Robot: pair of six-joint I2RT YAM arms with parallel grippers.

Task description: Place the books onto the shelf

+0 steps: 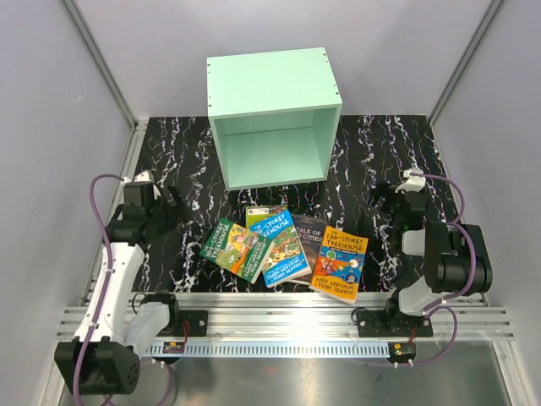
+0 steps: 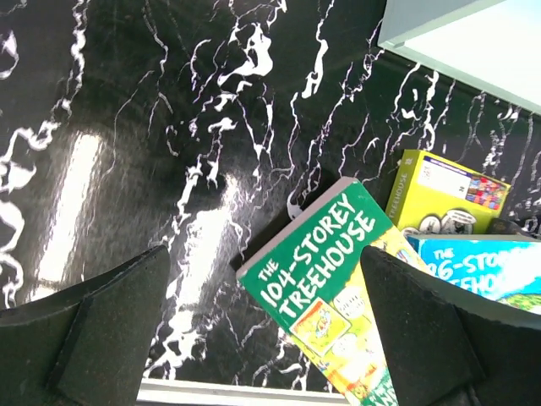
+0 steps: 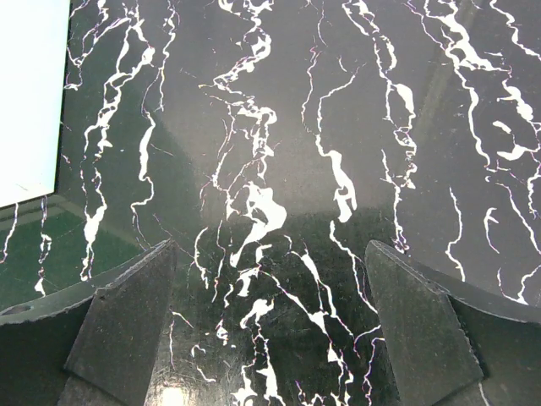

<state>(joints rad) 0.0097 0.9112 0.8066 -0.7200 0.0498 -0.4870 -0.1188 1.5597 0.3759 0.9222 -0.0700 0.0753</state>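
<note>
The bench [image 2: 127,127] under the left end effector [image 2: 264,258] is a black marble-look slab with white veins, smooth and glossy enough to throw back long glare streaks. That end effector's fingers [image 2: 101,330] look like matt black plastic, faintly grainy; the right end effector [image 3: 270,254] has the same finish. Just ahead of the left one, the green book [image 2: 325,279] has a slick paper cover. Beyond it, the shelf [image 2: 473,42] shows a smooth, matt, pale face.
</note>
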